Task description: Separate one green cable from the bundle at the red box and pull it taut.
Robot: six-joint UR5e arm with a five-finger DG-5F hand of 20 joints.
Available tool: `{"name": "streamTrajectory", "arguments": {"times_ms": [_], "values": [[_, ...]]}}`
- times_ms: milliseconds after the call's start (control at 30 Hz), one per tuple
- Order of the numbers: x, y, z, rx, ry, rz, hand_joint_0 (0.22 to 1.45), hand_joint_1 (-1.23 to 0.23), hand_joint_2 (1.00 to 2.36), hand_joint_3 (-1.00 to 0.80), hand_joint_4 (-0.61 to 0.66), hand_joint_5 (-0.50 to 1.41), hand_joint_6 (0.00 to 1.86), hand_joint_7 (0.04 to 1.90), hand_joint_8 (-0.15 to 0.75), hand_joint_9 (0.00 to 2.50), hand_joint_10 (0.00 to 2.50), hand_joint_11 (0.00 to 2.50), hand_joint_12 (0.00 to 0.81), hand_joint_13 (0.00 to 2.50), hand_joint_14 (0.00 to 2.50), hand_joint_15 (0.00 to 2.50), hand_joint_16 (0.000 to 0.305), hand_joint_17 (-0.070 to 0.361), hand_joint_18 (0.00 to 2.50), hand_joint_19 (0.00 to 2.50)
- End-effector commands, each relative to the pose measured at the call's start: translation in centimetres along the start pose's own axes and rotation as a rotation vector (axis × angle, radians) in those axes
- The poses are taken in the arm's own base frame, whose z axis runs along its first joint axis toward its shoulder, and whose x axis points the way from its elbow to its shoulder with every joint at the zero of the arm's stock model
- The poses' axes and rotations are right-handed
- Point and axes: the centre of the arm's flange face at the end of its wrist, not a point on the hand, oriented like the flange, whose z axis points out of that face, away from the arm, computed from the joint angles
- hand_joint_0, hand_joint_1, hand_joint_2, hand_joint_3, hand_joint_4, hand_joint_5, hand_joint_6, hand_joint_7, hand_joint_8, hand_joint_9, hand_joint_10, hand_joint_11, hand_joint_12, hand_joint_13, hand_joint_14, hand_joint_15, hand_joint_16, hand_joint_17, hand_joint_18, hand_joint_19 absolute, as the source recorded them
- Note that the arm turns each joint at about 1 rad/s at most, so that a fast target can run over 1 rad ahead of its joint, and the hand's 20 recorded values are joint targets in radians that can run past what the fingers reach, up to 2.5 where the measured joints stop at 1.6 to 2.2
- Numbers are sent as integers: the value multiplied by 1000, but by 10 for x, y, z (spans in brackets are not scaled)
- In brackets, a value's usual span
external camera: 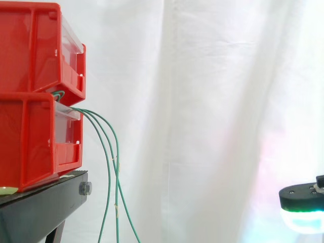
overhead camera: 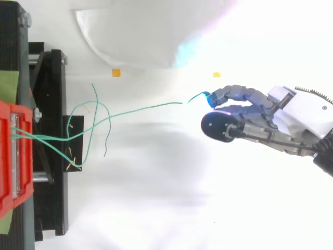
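Several thin green cables [external camera: 109, 152] come out between the two stacked red boxes [external camera: 35, 136] and hang down in front of the black stand. From above, one green cable [overhead camera: 140, 109] runs slack from the red box [overhead camera: 10, 151] to the right, and its curled end [overhead camera: 196, 97] meets the hand's upper fingertips [overhead camera: 214, 96]. The hand [overhead camera: 260, 122] reaches in from the right with its fingers curled, touching that cable end. In the side view a glowing fingertip [external camera: 302, 215] shows low at the right edge, far from the boxes. The other cables [overhead camera: 99, 125] loop loosely near the stand.
The black stand [overhead camera: 49, 156] carries the boxes at the left. A white curtain [external camera: 212, 101] hangs behind. Two small orange markers [overhead camera: 116, 72] lie on the white floor. Open space lies between the stand and the hand.
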Motion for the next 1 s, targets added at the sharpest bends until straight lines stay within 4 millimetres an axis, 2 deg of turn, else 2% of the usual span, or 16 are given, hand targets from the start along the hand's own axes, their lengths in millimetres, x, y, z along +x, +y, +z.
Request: {"name": "streamTrajectory", "arguments": {"times_ms": [0, 167, 233, 333, 500, 533, 567, 700, 733, 833, 867, 900, 933, 967], "values": [[-1, 1, 1, -1, -3, -4, 518, -637, 1000, -500, 150, -184, 502, 732, 238, 586, 14, 496, 273, 470, 15, 436, 42, 94, 445, 754], [-3, 1, 3, 0, -3, 1, 538, -656, 1000, -500, 147, -199, 502, 703, 235, 633, 14, 520, 283, 498, 16, 451, 42, 94, 475, 752], [-2, 1, 2, 0, -2, 0, 552, -665, 1000, -500, 146, -198, 502, 705, 228, 817, 14, 547, 281, 685, 15, 451, 39, 88, 521, 755], [-1, 1, 3, -4, 2, 3, 576, -691, 1000, -500, 135, -194, 502, 710, 224, 890, 15, 516, 228, 675, 18, 565, 35, 78, 508, 794], [0, 0, 2, -6, 5, 0, 554, -652, 1000, -500, 119, -190, 502, 702, 209, 934, 17, 605, 324, 908, 19, 805, 35, 78, 516, 813], [0, 0, 2, -6, 4, -1, 546, -651, 1000, -500, 113, -192, 502, 700, 192, 884, 15, 591, 386, 998, 17, 743, 35, 78, 499, 795], [0, 0, 2, -5, 3, -2, 549, -655, 1000, -500, 109, -191, 502, 700, 168, 914, 19, 620, 402, 1053, 16, 750, 34, 78, 490, 789], [-2, 1, 2, -2, -2, -2, 566, -705, 1000, -500, 107, -189, 502, 701, 132, 1012, 17, 742, 381, 1091, 18, 761, 35, 78, 516, 758], [-2, 1, 2, -3, -2, -1, 564, -728, 1000, -500, 118, -184, 502, 709, 163, 1093, 19, 948, 336, 1023, 22, 799, 37, 83, 599, 759], [-2, 1, 2, -2, -1, -1, 554, -719, 1000, -500, 129, -161, 502, 724, 163, 1422, 8, 1459, 280, 1180, 24, 1028, 40, 91, 729, 827], [-2, 1, 3, -4, -1, -1, 552, -717, 1000, -500, 133, -154, 502, 711, 165, 1443, 10, 1400, 283, 1248, 23, 1021, 40, 91, 741, 825], [-2, 1, 3, -4, -1, -1, 553, -715, 1000, -500, 138, -153, 502, 703, 167, 1427, 19, 1180, 290, 1251, 24, 987, 40, 91, 745, 815], [-1, 1, 3, -5, 0, 3, 552, -708, 1000, -500, 145, -153, 502, 683, 162, 1343, 20, 850, 314, 1274, 22, 902, 40, 91, 736, 791], [-2, 1, 3, -6, -1, 3, 549, -698, 1000, -500, 134, -163, 502, 666, 143, 1264, 19, 698, 340, 1238, 22, 818, 40, 90, 696, 771]]}}
